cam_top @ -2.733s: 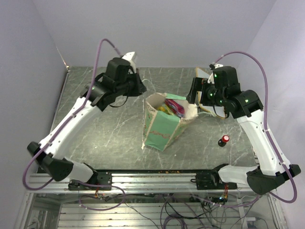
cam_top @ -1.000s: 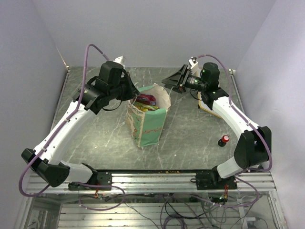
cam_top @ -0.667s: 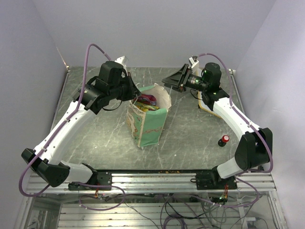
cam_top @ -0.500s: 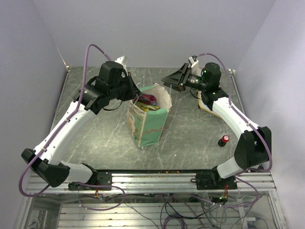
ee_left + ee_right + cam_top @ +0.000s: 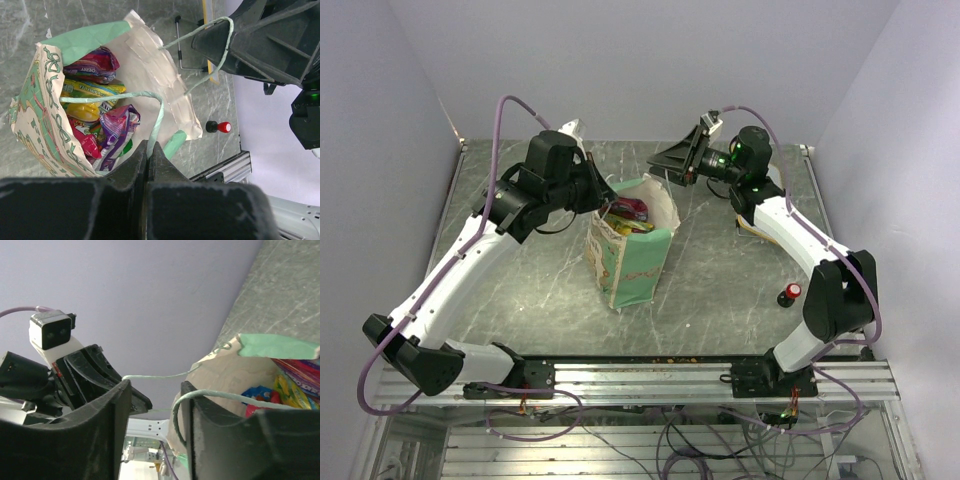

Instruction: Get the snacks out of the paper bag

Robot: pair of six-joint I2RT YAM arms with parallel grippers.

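Left wrist view looks down into the open mouth of the paper bag [image 5: 35, 115], mint-green outside and cream inside, with the snacks [image 5: 90, 92] packed in it. Among them are a magenta packet [image 5: 95, 62] at the top, a purple packet [image 5: 121, 120] near the middle and a red packet [image 5: 89, 145] low against the printed wall. The left gripper [image 5: 149, 152] has its fingers pressed tight together on the near string handle [image 5: 157, 115], which arches across the snacks and runs down into the pinch.

The far string handle [image 5: 227, 37] rises from the cream rim and loops over the tip of the right gripper [image 5: 155, 390]. The right wrist view shows this gripper's jaws standing apart: one strand of the handle curls round the inner edge of a finger [image 5: 215, 440] and nothing is clamped between the jaws. The bag's rim and a few bright packets show just beyond.

From the top external view the bag stands upright near the middle of the grey marbled table [image 5: 520, 290]. The left gripper is at its left rim and the right gripper at its far rim, and both arms reach in from the sides. A small red-capped knob [image 5: 790, 293] sits on the table well to the right of the bag.
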